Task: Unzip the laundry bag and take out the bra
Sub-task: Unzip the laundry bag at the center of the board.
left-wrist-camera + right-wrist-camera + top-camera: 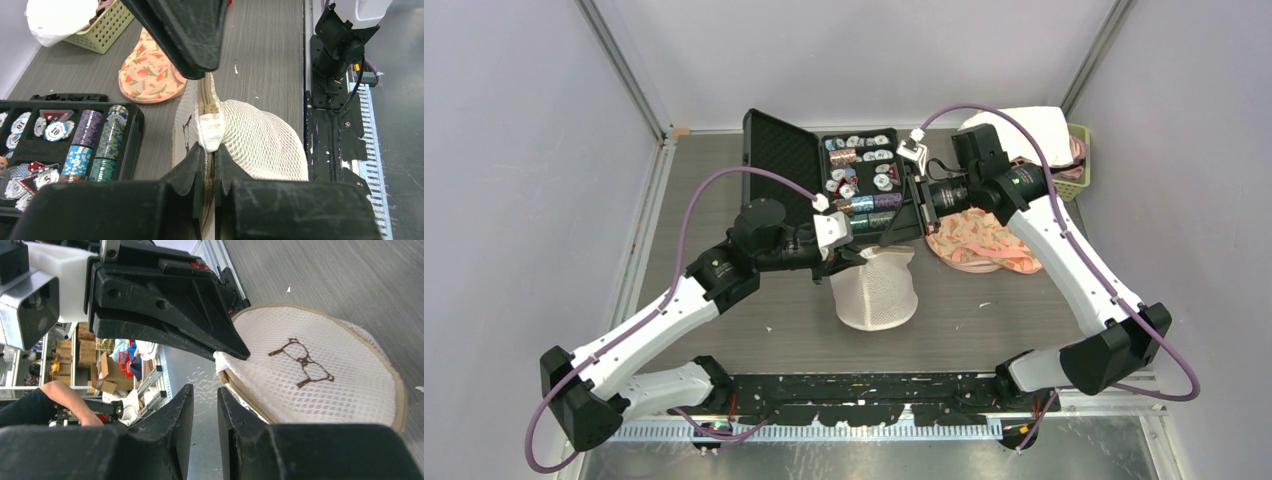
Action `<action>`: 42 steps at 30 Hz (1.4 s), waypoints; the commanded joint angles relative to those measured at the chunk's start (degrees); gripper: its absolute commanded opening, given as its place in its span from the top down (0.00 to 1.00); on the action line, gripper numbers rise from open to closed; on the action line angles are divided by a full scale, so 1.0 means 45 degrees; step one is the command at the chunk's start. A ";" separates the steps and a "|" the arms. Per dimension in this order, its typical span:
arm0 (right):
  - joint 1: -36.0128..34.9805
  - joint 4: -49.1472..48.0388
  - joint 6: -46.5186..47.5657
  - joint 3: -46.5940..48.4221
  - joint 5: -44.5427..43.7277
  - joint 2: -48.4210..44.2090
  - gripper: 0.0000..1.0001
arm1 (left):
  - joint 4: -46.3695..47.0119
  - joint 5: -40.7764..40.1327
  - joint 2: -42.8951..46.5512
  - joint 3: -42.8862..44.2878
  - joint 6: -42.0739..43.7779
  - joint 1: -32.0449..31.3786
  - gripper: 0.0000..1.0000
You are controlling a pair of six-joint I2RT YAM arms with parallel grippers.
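Above the centre of the tabletop (984, 320), the white mesh laundry bag (876, 290) hangs from the left claw between the two arms, just in front of an open case of poker chips (864, 185). The left claw (210, 150) is clamped on the bag's seam, right below the white fabric tab (210, 131) at the end of the zipper (207, 102), whose teeth look closed along the visible stretch. The right claw (206, 395) hangs just beside that same corner, narrowed to a slit with nothing between its fingers. The work appears to be at the unzipping step, with the bag braced and the slider not yet taken. The next move likely calls for the right claw to work under the tab, pinch the pull, and draw it along the rim while the left keeps the seam taut. A peach floral garment (150, 75) lies on the tabletop just beside the bag; whether that is the bra, or one sits inside the mesh, cannot be told.
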State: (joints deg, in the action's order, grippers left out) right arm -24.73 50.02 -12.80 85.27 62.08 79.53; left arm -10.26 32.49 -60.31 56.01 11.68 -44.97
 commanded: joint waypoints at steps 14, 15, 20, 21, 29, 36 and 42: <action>-0.0417 0.0652 0.0995 -0.0107 -0.0700 -0.0100 0.70 | 0.1295 0.1080 -0.0093 0.0815 -0.0827 0.0130 1.00; -0.0436 0.0636 0.1006 -0.0076 -0.0734 -0.0080 0.70 | 0.1320 0.1115 -0.0103 0.0830 -0.0859 0.0130 1.00; -0.0612 0.0491 0.1029 0.0123 -0.0799 0.0049 0.69 | 0.1440 0.1426 -0.0218 0.0892 -0.0969 0.0130 1.00; -0.0666 0.0473 0.1047 0.0180 -0.0773 0.0087 0.68 | 0.1438 0.1466 -0.0253 0.0928 -0.0994 0.0130 1.00; -0.1025 0.0719 0.1405 0.0269 -0.0743 0.0125 0.69 | 0.1576 0.1386 -0.0404 0.1143 -0.1306 0.0130 1.00; -0.1222 0.0656 0.1486 0.0341 -0.0802 0.0191 0.68 | 0.1698 0.1587 -0.0569 0.1222 -0.1499 0.0150 1.00; -0.1222 0.0639 0.1495 0.0469 -0.1000 0.0279 0.80 | 0.1470 0.1663 -0.0611 0.1376 -0.1457 0.0150 1.00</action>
State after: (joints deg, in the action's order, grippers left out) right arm -29.12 53.36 -6.68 85.43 57.63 80.16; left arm -9.72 38.13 -63.35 58.17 5.91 -44.27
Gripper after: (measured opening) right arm 0.258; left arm 0.063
